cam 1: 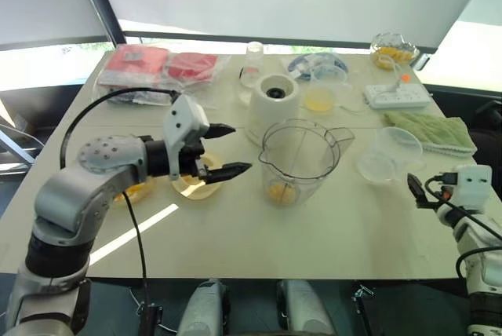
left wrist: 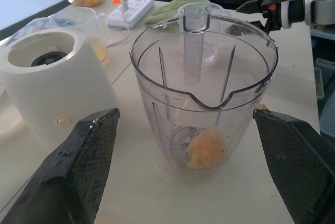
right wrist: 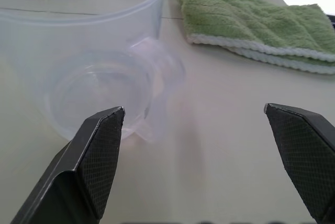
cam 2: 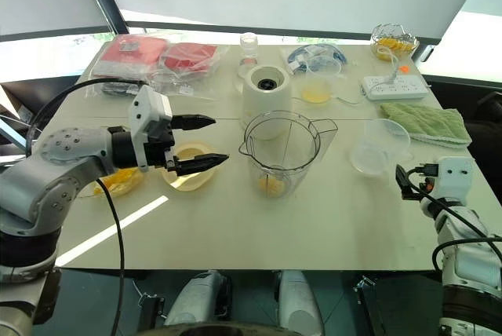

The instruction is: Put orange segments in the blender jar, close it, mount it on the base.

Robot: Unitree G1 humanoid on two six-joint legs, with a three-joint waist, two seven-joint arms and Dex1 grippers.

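Your right gripper (cam 1: 416, 189) sits low at the table's (cam 1: 235, 234) near right edge, forearm running up from the near right corner, fingers spread wide and empty, pointing along the tabletop. In its wrist view the fingers frame mostly bare table, a clear cup (right wrist: 99, 96) with a handle standing just ahead to the left, with a green towel (right wrist: 251, 22) beyond it toward the right edge.

Your left arm comes in from the near left corner, elbow bent, the wrist turned so the left gripper (cam 1: 227, 150) points across the table toward the blender jar (cam 1: 300, 159). Its fingers stand apart, one above the other, holding nothing, hovering over a shallow yellow dish (cam 1: 196, 187) near the left-middle of the table.

The jar stands upright and uncovered near the table's middle, apart from both grippers, with orange segments (left wrist: 207, 148) lying at its bottom by the blade. The base (cam 1: 274, 104) stands just behind the jar.

Farther back you have a clear cup of yellow liquid (cam 1: 320, 94), a white power strip (cam 1: 396, 95) toward the right edge, red packets (cam 1: 161, 65) at the far left corner, and a glass bowl of orange pieces (cam 1: 392, 49) at the far right corner.
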